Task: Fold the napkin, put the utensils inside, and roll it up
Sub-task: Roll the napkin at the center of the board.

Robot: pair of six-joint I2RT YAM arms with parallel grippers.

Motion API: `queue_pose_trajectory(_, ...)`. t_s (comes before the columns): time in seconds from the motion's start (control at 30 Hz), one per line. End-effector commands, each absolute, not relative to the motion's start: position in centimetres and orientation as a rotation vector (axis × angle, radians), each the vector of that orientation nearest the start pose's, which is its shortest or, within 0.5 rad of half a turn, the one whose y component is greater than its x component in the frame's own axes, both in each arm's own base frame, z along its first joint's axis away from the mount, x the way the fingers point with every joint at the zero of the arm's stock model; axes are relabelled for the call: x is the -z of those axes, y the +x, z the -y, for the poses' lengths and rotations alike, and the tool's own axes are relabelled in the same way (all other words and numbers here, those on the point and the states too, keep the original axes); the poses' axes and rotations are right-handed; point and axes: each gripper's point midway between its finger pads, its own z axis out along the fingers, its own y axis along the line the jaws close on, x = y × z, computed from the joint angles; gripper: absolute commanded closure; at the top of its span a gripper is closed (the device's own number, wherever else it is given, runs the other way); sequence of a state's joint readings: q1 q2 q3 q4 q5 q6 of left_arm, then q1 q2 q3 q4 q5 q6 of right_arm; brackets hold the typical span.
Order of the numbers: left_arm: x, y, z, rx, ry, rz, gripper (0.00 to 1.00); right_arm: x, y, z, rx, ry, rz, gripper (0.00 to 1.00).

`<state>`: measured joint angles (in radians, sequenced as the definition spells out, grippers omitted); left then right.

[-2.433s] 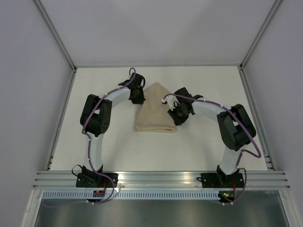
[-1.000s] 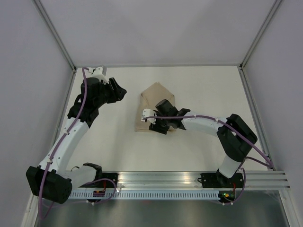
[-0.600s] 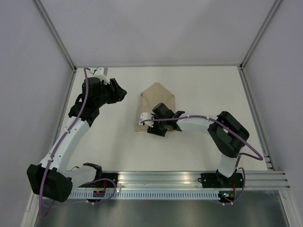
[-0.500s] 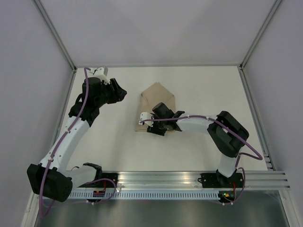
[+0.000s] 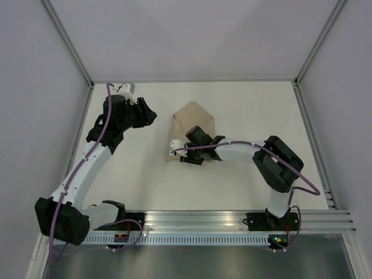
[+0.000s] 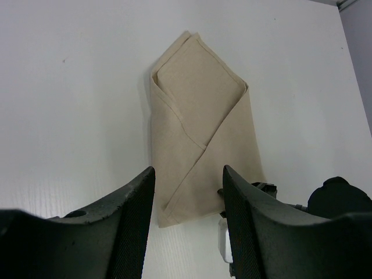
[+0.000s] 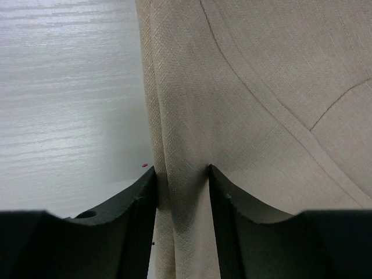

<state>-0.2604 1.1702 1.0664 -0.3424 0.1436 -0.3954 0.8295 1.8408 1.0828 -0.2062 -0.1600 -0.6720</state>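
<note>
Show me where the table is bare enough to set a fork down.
Bare: the far-right table between the napkin and the side rail, and the near strip between napkin and arm bases. Crowded: the napkin's near-left corner under the right gripper, and the far-left, where the left gripper hangs.

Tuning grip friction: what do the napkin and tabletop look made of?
napkin: woven cloth, matte tan; visible weave and stitched hems, likely cotton or linen.
tabletop: white, faint sheen, fine parallel ridges; probably a plastic sheet, unsure.

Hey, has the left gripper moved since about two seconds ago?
Yes. The left gripper has backed leftward off the napkin, toward the left rail of the table.
</note>
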Motion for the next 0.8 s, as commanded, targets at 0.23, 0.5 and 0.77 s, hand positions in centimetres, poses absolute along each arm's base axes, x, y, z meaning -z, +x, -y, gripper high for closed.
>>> queue_pose_trajectory(0.23,-25.2,34.9,14.9,0.597,0.060,-2.028,0.44,3.0,25.1,-28.9,-0.328,-2.004,-2.003,0.69)
queue_pose_trajectory(0.5,-26.4,34.2,16.1,0.628,0.102,-1.956,0.44,3.6,23.0,-27.9,-0.529,-2.059,-2.127,0.83)
queue_pose_trajectory(0.77,-27.2,32.3,18.7,0.627,0.198,-1.847,0.47,2.2,22.0,-26.3,-0.891,-2.018,-2.272,0.85)
